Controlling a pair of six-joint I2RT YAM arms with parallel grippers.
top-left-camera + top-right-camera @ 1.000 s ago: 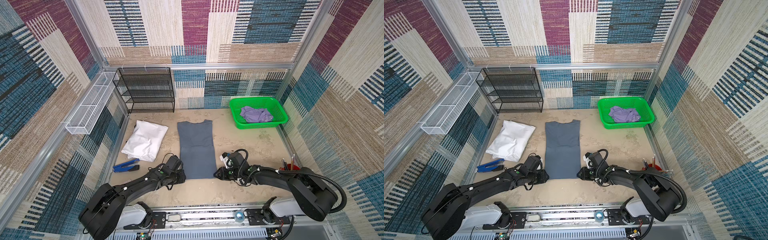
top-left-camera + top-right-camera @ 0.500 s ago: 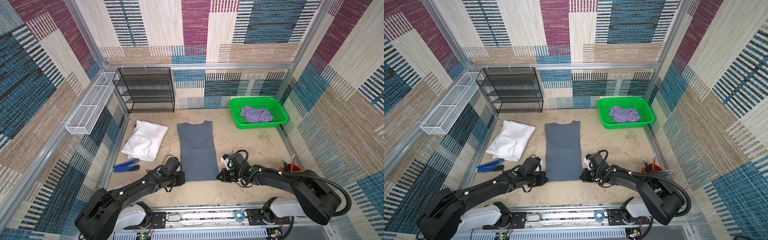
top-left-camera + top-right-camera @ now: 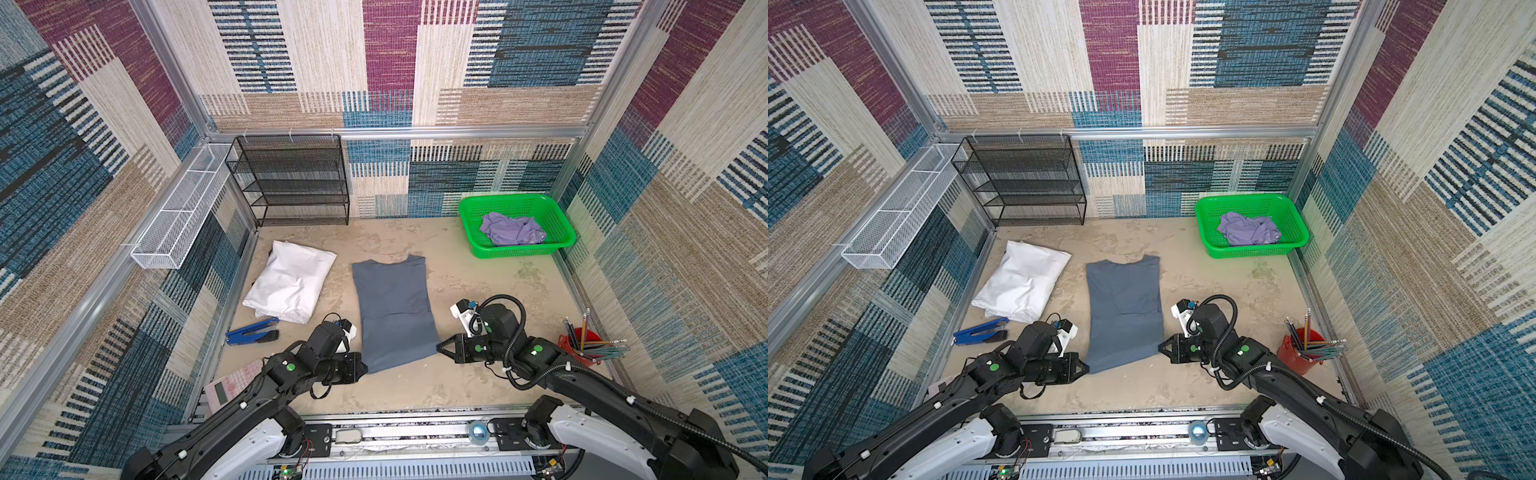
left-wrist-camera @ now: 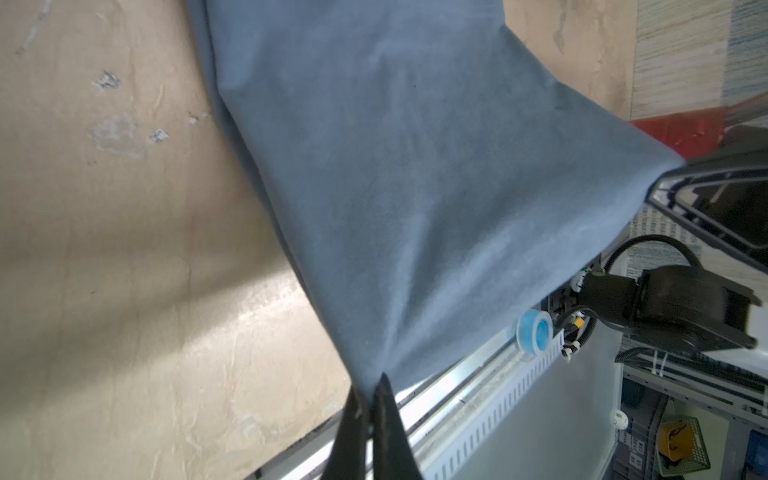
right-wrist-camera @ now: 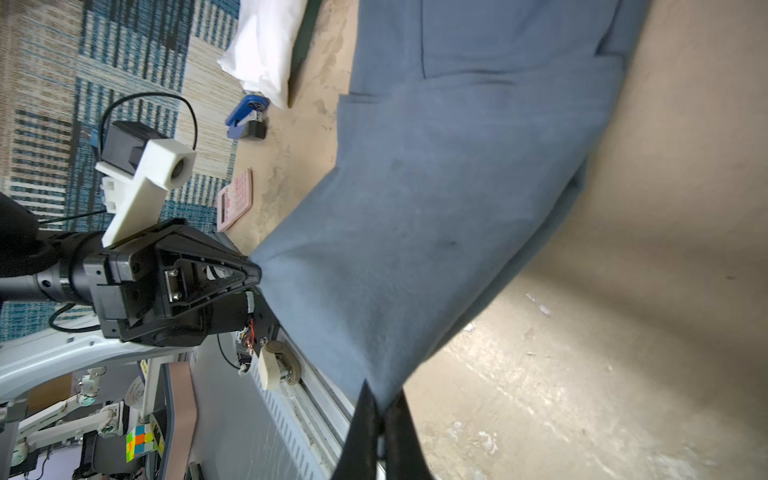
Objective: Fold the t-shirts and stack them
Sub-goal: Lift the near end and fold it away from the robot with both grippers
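Left wrist view: the left gripper (image 4: 369,392) has its thin black jaws pressed together on a puckered hem corner of the slate blue-grey t-shirt (image 4: 415,187), a soft matte knit. Right wrist view: the right gripper (image 5: 382,395) is pinched closed on the opposite hem corner, with the cloth tenting between the two. Both top views: the shirt lies as a long narrow rectangle on the sandy, mottled table (image 3: 478,291), collar end away from the arms; the lavender t-shirt (image 3: 511,228) sits crumpled inside a perforated green plastic basket (image 3: 469,210) at the far right corner
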